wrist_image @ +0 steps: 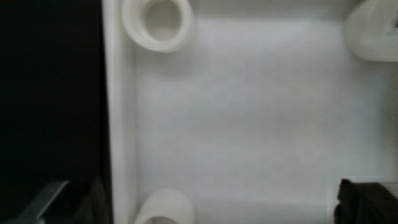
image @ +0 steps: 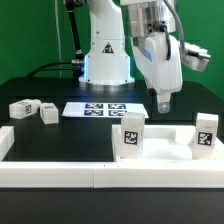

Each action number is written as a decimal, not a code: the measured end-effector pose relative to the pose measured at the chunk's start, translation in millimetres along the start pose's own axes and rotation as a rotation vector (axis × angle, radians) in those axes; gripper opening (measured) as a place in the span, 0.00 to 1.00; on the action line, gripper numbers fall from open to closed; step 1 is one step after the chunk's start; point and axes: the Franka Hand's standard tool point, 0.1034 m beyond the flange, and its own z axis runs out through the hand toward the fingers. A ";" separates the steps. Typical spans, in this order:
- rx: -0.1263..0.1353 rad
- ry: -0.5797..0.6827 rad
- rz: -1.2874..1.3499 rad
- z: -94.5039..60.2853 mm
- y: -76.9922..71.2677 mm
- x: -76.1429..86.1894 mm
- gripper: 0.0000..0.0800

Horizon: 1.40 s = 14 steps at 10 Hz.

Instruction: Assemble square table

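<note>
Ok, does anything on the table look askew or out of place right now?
Nothing looks damaged or spilled. At the exterior view's left, the small leg and the second leg lie loose, turned at different angles; one tagged block and another block stand upright by the front rail. The claw is open, empty.

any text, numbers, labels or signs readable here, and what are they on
No readable words or numbers in either view.
arm's base: small dark mark, too small to read.
marker board: black-white tag patterns, no letters.
white blocks: tag patterns only, no letters.
white table top, wrist view: blank.
</note>
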 end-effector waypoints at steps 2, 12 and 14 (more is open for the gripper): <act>-0.046 0.026 0.006 29.3 14.1 -2.0 0.81; 0.133 0.119 -0.070 53.1 10.1 23.5 0.81; 0.131 0.119 -0.073 53.4 10.5 23.3 0.59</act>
